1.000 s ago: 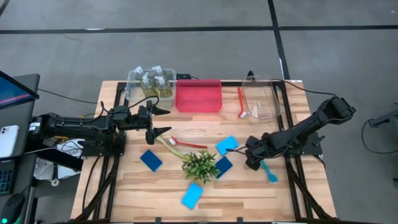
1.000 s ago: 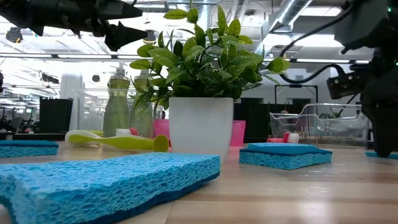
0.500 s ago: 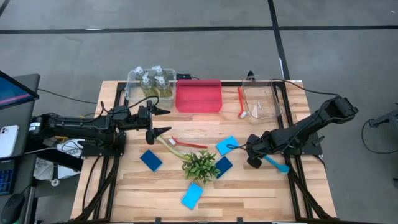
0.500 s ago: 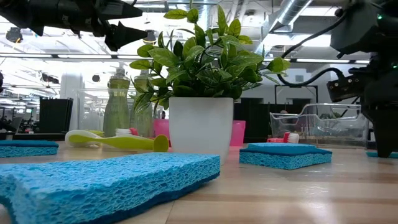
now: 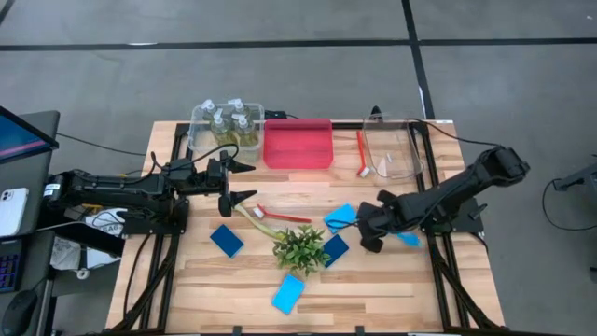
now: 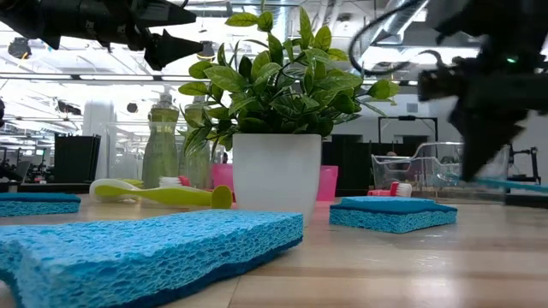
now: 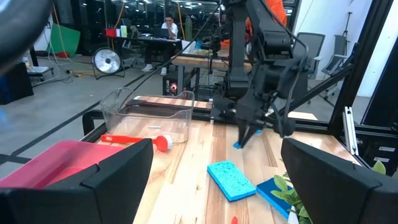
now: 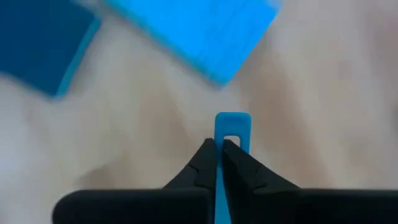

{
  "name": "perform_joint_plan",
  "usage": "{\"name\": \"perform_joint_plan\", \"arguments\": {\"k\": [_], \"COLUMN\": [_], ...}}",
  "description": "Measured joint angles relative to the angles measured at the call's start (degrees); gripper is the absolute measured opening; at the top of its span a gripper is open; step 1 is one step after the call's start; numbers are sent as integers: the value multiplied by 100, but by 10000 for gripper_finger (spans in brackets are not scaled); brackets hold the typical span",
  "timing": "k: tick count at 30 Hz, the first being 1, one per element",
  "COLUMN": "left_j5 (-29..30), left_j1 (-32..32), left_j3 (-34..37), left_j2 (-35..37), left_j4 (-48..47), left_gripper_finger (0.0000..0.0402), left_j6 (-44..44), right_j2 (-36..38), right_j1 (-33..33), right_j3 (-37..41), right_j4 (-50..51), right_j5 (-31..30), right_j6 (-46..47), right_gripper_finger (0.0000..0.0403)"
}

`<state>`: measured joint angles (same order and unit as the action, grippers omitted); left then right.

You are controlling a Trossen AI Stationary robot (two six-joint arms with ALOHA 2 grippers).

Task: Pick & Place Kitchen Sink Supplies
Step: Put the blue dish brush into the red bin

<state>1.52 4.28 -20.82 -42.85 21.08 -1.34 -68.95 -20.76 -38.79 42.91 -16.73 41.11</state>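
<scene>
Open-plan lab, desks point(image 7: 146, 43), floor fan point(image 7: 107, 61), exposed ceiling ducts point(image 6: 402, 19)

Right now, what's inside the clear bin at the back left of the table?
The clear bin holds four small bottles of yellow-green liquid, standing upright and close together. Their caps show from above; the bin floor beneath them is hidden.

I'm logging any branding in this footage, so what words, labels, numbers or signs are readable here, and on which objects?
There is no readable text in any view.
Bottles in the clear bin: no label can be made out.
Sponges, red bin and brushes: plain, unmarked.
Monitor and phone beside the table: nothing legible.
Room behind, left wrist view: any signs are too blurred to read.
</scene>
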Motion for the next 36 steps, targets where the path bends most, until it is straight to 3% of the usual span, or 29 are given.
{"name": "perform_joint_plan", "arguments": {"k": [5,14,23,31,36], "left_j5": [0,0,0,0,0], "left_j1": [0,1,0,2,1], "left_j3": [0,0,0,0,0], "left_j2": [0,0,0,0,0], "left_j4": [0,0,0,0,0], "left_gripper_finger": [356,356,356,356,356], "left_j6": [0,0,0,0,0], "right_j2": [0,2,2,2,2], "right_j1": [124,285,279,319,502], "right_j3": [-447,-1177,-1860,-2257,-2457], "right_j4": [21,20,-119,-1138,-1908], "right_j5": [-980,-1933,-3271,-3843,-3880], "right_j6": [-275,-870,-1542,-3145,-4263], "right_gripper_finger": [5,4,4,4,5]}}
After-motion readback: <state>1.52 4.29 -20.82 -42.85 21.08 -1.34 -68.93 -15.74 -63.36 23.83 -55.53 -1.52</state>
